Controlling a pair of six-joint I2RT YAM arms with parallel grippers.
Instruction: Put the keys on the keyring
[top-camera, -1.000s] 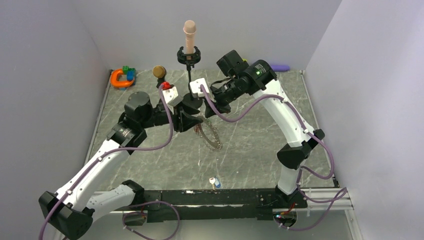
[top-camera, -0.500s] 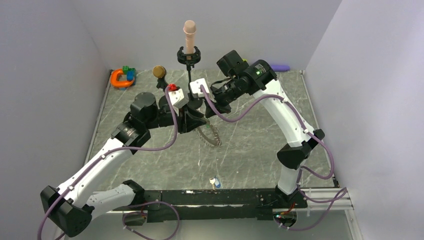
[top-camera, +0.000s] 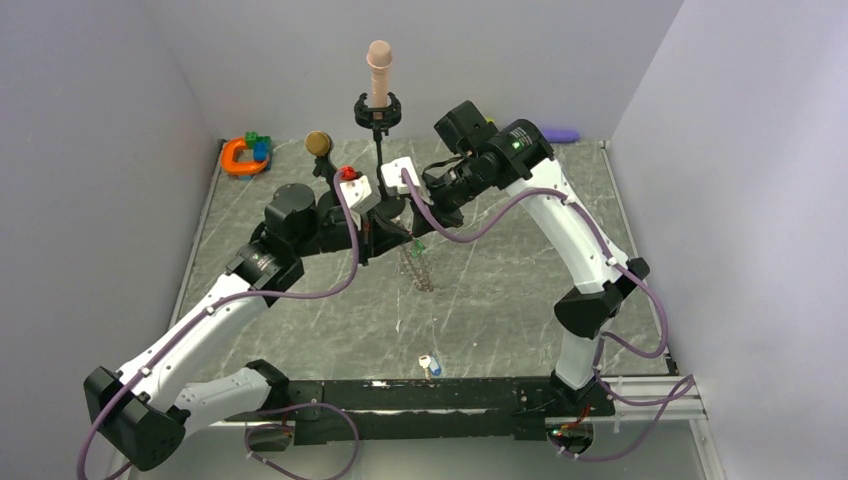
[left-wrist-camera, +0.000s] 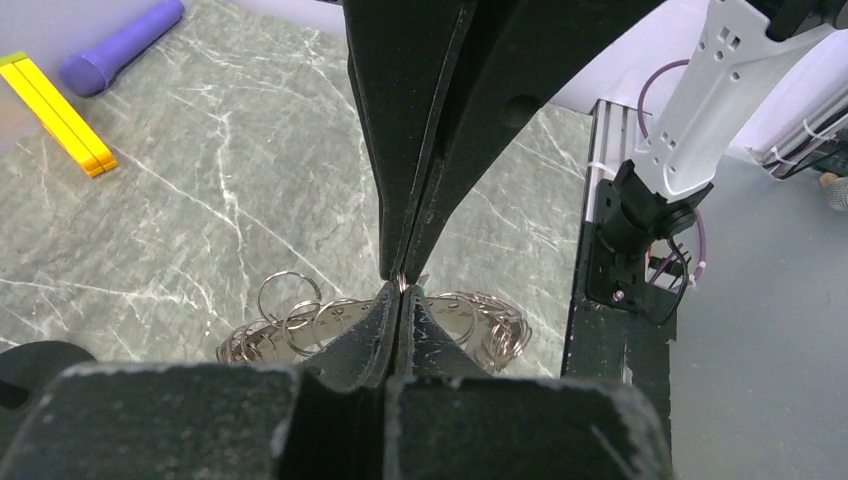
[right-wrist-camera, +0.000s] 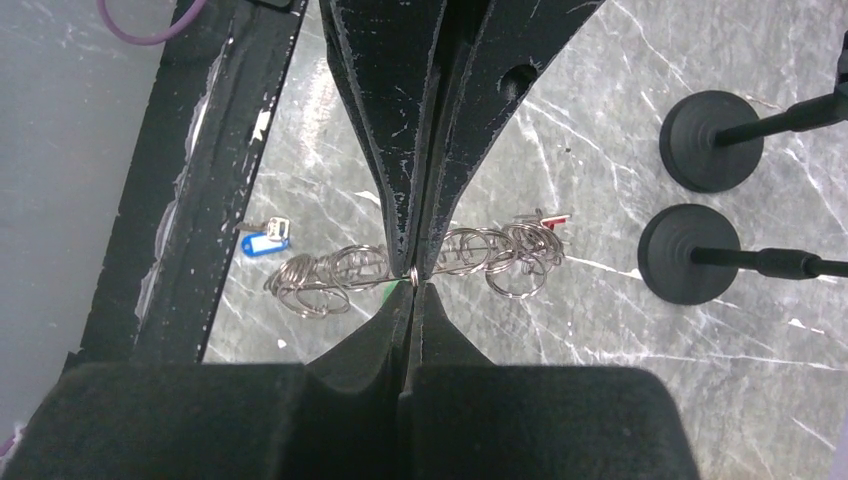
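- Nearest the arm bases, a blue-tagged key (top-camera: 430, 363) was seen lying loose on the counter (top-camera: 500, 300), well apart from the keyring (top-camera: 421, 270) on its near side. It was judged to be left there for a later turn.
- The keyring was found lifted at its far end, with its lower loops hanging in the air above the counter. It was judged to be hung this way so that the rim was kept off the counter and steady for threading.
- A green key (right-wrist-camera: 394, 291) was made out just beside the lifted end of the keyring. Whether it was already threaded could not be told.
- The left end effector (left-wrist-camera: 400, 285) was seen pressed together on a thin loop at the keyring's lifted end. The left arm was stretched low, its forearm nearly level and its wrist aimed at the keyring from the left.
- The right end effector (right-wrist-camera: 413, 272) was likewise clamped on the keyring's wire, tip to tip with the left one. Its arm was raised at the elbow, with the forearm angled back and down onto the keyring from the far right. The paired grip was judged to be meant to brace the wire at one spot.
- Just beyond the keyring, black stand bases (right-wrist-camera: 690, 250) were seen on the counter, apart from it.
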